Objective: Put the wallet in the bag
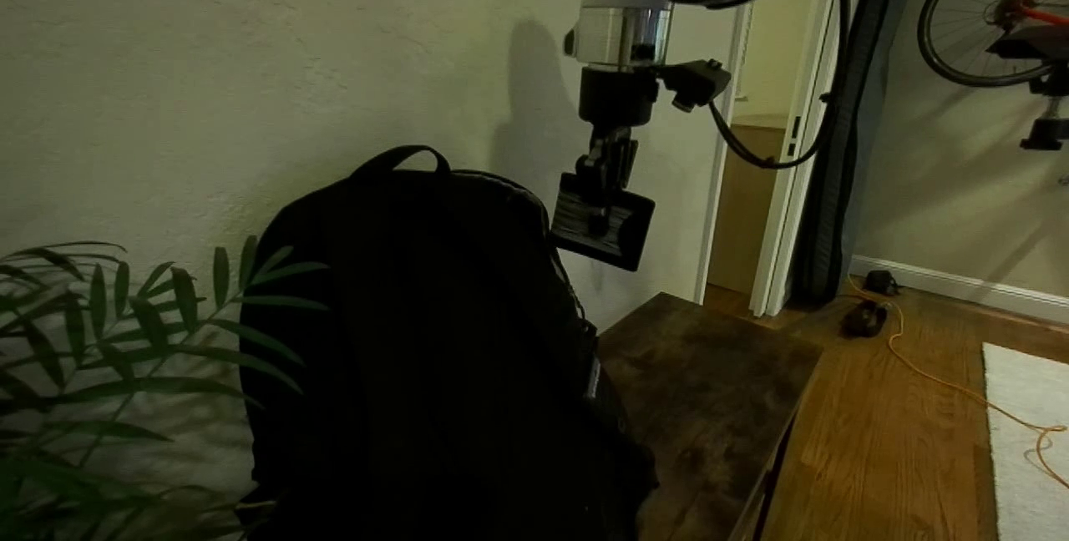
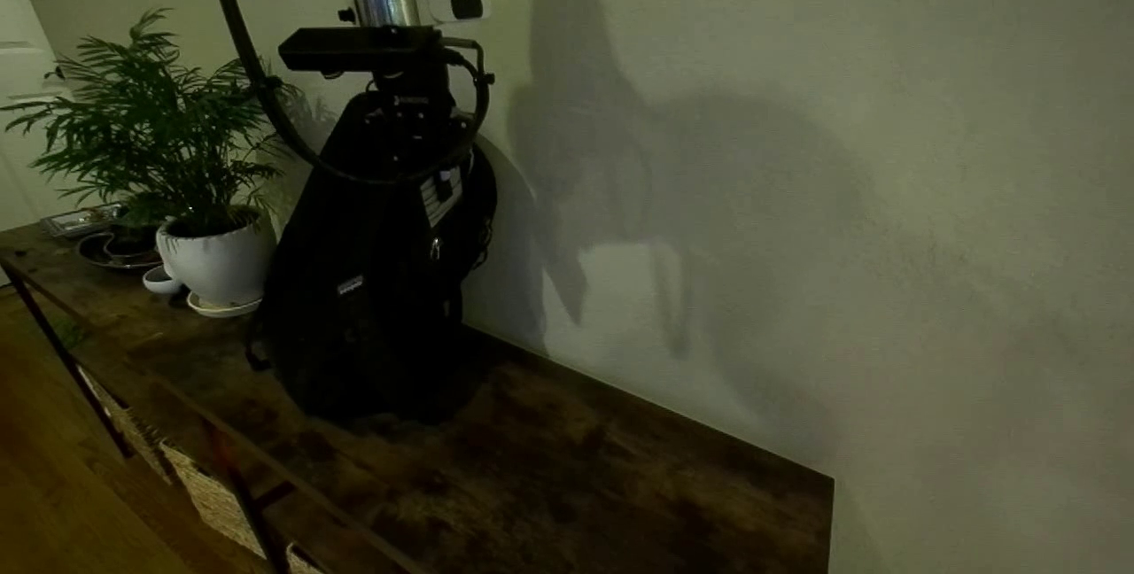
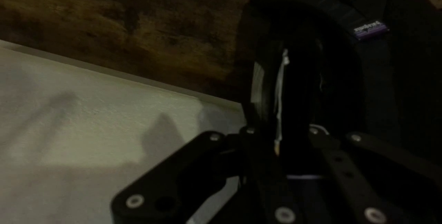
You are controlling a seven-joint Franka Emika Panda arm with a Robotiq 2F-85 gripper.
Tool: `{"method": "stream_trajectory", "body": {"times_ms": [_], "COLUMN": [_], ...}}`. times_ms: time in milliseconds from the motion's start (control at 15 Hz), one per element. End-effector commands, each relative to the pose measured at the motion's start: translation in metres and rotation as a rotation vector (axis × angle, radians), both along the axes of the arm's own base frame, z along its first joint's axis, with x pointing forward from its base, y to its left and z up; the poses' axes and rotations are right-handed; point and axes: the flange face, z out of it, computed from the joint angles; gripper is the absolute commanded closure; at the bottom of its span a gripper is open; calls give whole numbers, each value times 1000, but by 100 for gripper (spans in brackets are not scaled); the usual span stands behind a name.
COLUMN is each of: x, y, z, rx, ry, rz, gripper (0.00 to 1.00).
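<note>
While your gripper (image 1: 600,217) is hanging near the upper part of the black bag (image 1: 434,341), it is clasping the wallet (image 1: 625,230). You are holding the wallet at a tilt, above the wooden tabletop (image 1: 710,407) and just beside the bag's upper edge in an exterior view; whether it is touching the bag, the views are leaving unclear. Near the wall (image 2: 886,202), the bag is standing on the tabletop, with a potted plant (image 2: 190,140) just beside it. In the wrist view, a purple label (image 3: 372,31) is showing on the bag.

Small label (image 3: 371,30) on the outside of the backpack (image 3: 414,78) looks like "patagonia" in wrist view, kinda blurry tbh.
</note>
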Motion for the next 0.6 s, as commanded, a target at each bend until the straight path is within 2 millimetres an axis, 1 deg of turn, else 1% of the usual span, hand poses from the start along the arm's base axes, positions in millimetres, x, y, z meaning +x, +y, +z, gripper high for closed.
{"method": "stream_trajectory", "body": {"times_ms": [0,200,533], "x": [-4,-3,9], "y": [10,20,30], "z": [17,20,16], "rx": [-24,-31,-53], "ry": [-31,-51,-91], "rz": [30,58,113], "gripper": [93,93,93]}}
